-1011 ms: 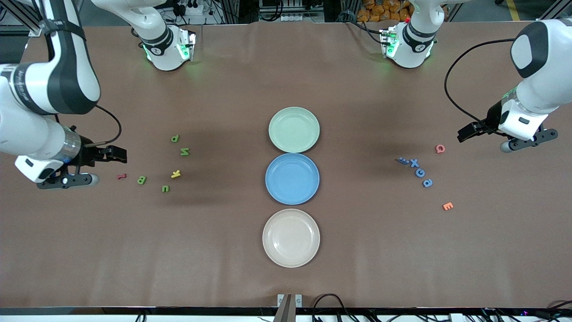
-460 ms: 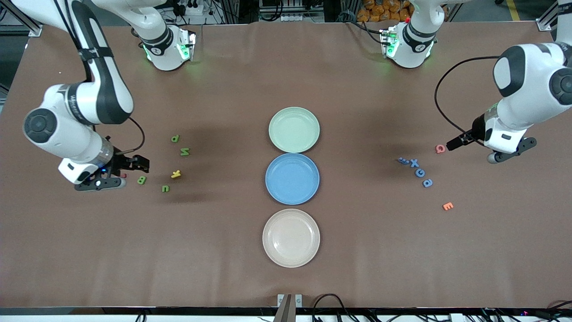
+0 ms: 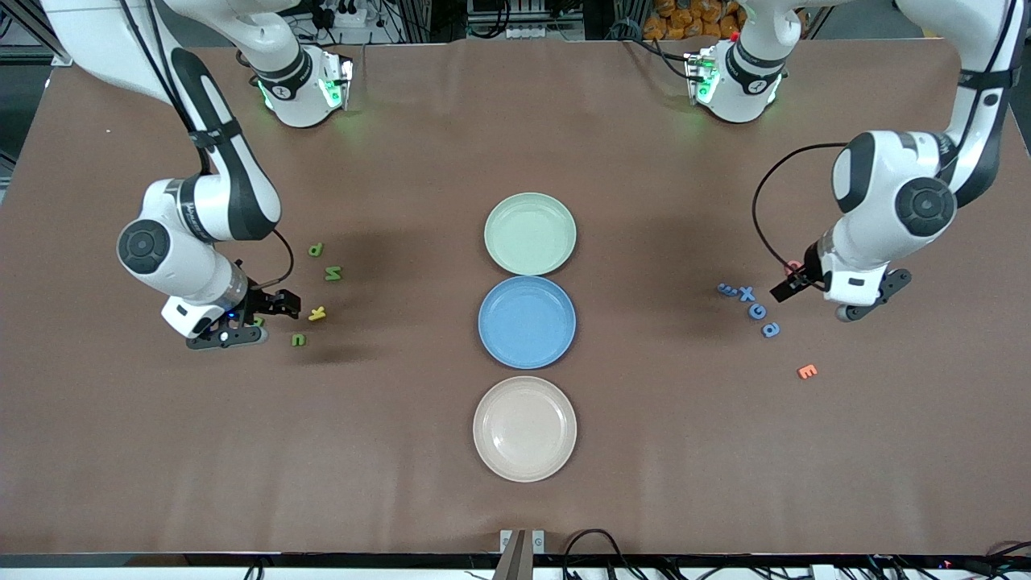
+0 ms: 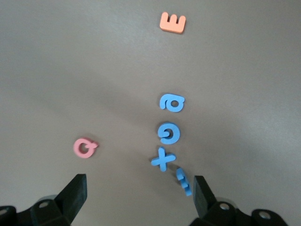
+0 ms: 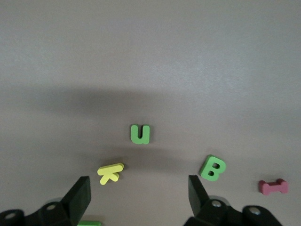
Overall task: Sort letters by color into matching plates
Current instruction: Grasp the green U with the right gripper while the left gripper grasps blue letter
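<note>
- Plates stand in a row at the middle of the counter (image 3: 644, 451): the pale green plate (image 3: 530, 234) farthest from the front camera, the blue plate (image 3: 527, 322) next, touching or nearly touching it, and the cream plate (image 3: 524, 428) nearest, a little apart. All three hold nothing.
- Toward the right arm's end lie the green p (image 3: 316, 250), the green N (image 3: 333, 274), the yellow K (image 3: 317, 313) and the green U (image 3: 298, 340).
- The right gripper (image 3: 270, 310) hangs low over the green B (image 5: 212, 168), which the front view mostly hides under it. Its jaws stand wide open and hold nothing.
- In the right wrist view the U (image 5: 139, 134) and the K (image 5: 111, 173) lie between the open fingers, the B lies by one fingertip (image 5: 198, 189), and a dark red I (image 5: 273, 187) lies just outside that finger.
- Toward the left arm's end a line of blue letters runs: one tilted on edge (image 3: 726, 289), an x (image 3: 746, 294), a G (image 3: 757, 311) and an a (image 3: 771, 329). An orange E (image 3: 806, 370) lies apart, nearer the front camera.
- The left gripper (image 3: 793, 282) hovers well above the table near the pink Q (image 4: 85, 147), of which the front view shows only an edge. Its jaws are spread wide and empty.
- In the left wrist view the Q sits near one finger (image 4: 75, 192) and the tilted blue letter (image 4: 184, 181) close by the other finger.
</note>
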### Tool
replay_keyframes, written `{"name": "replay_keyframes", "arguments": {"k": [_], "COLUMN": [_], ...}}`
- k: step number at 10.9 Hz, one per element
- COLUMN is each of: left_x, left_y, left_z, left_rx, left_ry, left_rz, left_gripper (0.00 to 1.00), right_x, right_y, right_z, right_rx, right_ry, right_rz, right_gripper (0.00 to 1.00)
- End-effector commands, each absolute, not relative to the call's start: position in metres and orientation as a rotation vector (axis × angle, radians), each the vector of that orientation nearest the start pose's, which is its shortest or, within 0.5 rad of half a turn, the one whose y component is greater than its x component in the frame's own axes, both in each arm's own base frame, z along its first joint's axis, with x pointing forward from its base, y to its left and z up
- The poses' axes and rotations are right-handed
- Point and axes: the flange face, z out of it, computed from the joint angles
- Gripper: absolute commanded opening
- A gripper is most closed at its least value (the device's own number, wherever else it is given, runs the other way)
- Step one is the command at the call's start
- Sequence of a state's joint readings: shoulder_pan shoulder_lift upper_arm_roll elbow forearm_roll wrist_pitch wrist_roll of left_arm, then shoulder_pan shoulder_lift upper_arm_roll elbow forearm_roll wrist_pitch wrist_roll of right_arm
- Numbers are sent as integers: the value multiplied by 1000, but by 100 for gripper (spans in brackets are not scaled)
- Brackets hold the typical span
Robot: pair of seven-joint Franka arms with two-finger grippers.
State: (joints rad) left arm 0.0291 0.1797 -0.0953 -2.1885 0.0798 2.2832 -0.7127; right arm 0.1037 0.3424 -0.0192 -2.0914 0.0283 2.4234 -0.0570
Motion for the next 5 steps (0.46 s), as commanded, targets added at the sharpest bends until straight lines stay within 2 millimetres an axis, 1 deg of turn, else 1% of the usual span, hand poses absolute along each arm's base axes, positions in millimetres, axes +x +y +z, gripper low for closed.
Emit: {"name": "replay_keyframes", "arguments": {"k": [1,3,5], "left_x": [552,552,552], "left_y": [-35,-36,-36], "left_z": [267,252,236], "left_rx": [-2939,-2953,-2962], "left_ry": [-914,-919,-924], "left_rz": [36,12,3], "left_gripper": [100,100,100], "right_x": [588,591,599], "right_y": [61,75,75], "right_z": [231,227,219], "right_rx": [-3116,-3118,-3120], "right_ry": [-138,-140,-131], "right_rz": [46,45,47], "right_gripper": [88,84,82]}}
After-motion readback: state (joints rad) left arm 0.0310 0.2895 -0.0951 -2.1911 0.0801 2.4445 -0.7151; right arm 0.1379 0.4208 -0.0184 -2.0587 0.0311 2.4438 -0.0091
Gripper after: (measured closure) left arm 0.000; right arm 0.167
